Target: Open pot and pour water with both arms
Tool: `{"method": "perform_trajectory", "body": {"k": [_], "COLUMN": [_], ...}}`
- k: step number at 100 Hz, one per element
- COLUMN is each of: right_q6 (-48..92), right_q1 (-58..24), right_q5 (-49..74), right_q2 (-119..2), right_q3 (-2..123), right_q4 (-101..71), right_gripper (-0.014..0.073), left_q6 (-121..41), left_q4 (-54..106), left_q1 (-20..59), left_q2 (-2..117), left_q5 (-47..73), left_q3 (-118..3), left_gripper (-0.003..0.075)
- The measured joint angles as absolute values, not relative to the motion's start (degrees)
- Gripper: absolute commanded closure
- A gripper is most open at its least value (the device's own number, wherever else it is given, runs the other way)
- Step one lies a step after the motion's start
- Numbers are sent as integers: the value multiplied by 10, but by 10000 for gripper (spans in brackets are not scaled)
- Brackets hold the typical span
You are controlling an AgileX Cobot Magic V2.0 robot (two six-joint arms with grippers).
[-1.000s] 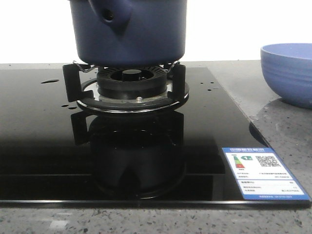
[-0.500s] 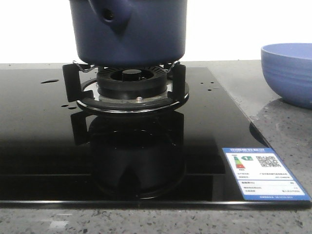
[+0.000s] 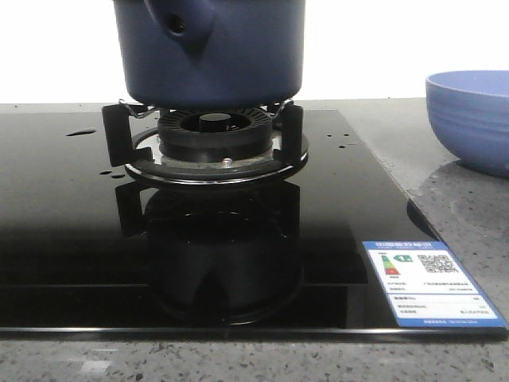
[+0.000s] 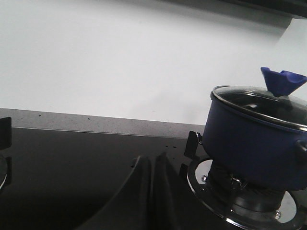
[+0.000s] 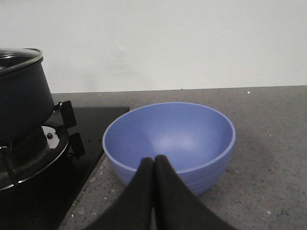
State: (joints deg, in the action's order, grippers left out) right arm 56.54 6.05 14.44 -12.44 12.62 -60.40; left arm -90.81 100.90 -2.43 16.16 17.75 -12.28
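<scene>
While lidded on the burner [image 3: 213,139], pot [image 3: 211,52] untouched; bowl [image 5: 170,143] alongside, probably to catch water. Left gripper [image 4: 152,165] and right gripper [image 5: 153,165] both pressed together, empty, short of either vessel.

The pot [image 3: 208,49] is seated on the burner [image 3: 211,142] at upper centre of the front view, its lid [image 4: 261,106] set on it. The hob [image 3: 71,239] is laid on the worktop [image 3: 469,231]. The bowl [image 3: 471,119] is placed at the right edge, beside the hob. A label [image 3: 425,282] is stuck at lower right.
</scene>
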Motion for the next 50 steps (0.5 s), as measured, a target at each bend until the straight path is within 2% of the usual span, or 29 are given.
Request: {"method": "perform_trajectory", "body": {"k": [15, 24, 38, 50], "right_q6": [565, 565, 566, 566], "right_q1": [61, 61, 61, 61], "right_q5": [144, 144, 144, 144], "right_q2": [-124, -124, -124, -124], "right_q3": [126, 126, 126, 126], "right_q4": [-604, -604, -604, -604], "right_gripper": [639, 639, 639, 639], "left_q6": [-908, -864, -675, -423], "left_q4": [1016, 959, 766, 524], "left_q1": [-24, -24, -24, -24], "left_q2": [162, 162, 162, 162], "left_q5": [177, 176, 149, 119], "left_q3": [-123, -126, -148, -161], "left_gripper": [739, 739, 739, 739]}}
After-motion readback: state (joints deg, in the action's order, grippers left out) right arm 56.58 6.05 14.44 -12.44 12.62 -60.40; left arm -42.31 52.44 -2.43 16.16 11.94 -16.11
